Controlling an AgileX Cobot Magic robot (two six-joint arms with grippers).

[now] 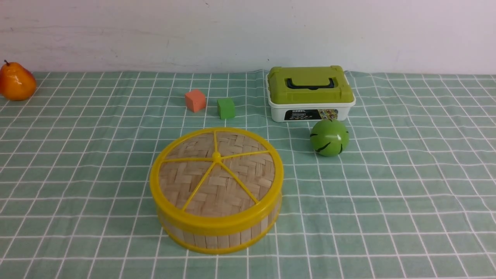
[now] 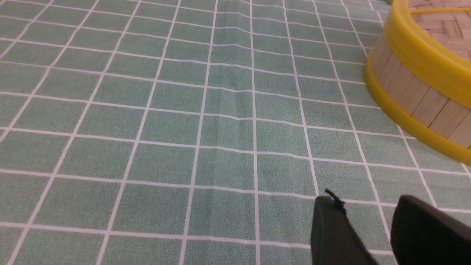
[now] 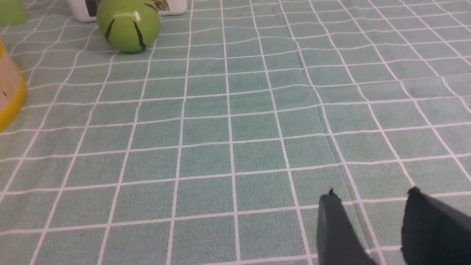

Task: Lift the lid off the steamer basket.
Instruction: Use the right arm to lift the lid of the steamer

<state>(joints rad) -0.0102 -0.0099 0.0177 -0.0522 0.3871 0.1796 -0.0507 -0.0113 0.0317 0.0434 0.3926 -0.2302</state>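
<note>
Noted: lid (image 1: 217, 170) seated on steamer basket (image 1: 219, 235), slightly left of centre. My left pincer (image 2: 368, 206) apart, empty, basket near ahead; right pincer (image 3: 371, 198) apart, empty, basket farther off. Left arm judged nearer

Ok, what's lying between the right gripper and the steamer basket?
Nothing: the right wrist view shows only bare checked tablecloth between the right gripper and the steamer basket. The green striped ball sits farther off, clear of that stretch.
</note>
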